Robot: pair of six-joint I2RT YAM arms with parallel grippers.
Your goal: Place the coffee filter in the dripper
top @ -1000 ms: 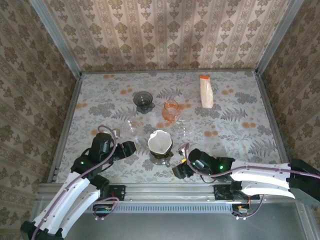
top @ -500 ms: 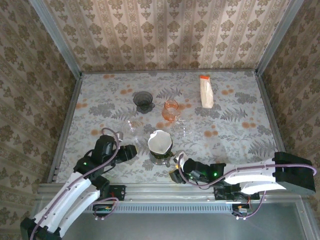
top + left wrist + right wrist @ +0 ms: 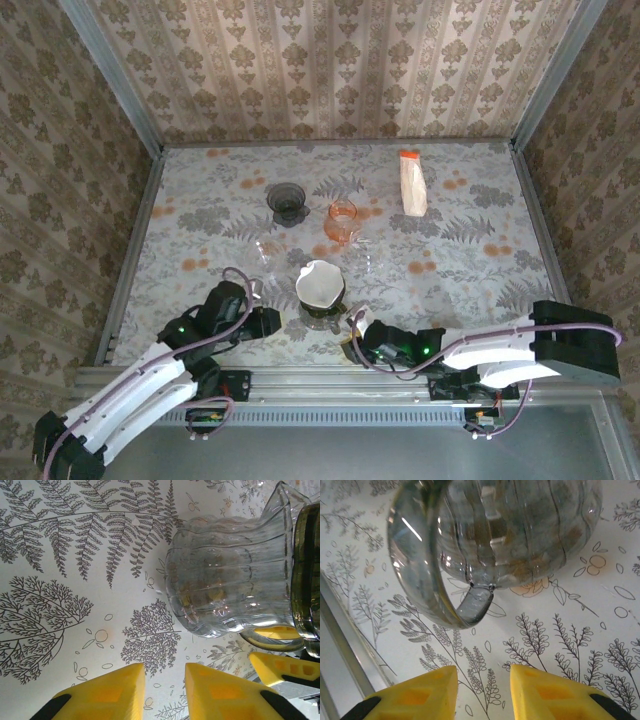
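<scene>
Right tool [image 3: 483, 680] hangs parted beside carafe handle [image 3: 415, 575].

My top camera looks steeply down over the whole table [image 3: 480, 260], while both wrist cameras crouch close to the same glass carafe [image 3: 225, 590] from opposite sides.

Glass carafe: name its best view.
Left wrist: the carafe appears side on, ribbed body nearly whole. Right wrist gives its handle and lower body; top external has it mostly under the white filter.

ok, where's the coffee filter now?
Top view: the coffee filter sits open atop the glass carafe, near-centre of the table, between the left gripper and right gripper, nearer than the orange glass.
</scene>
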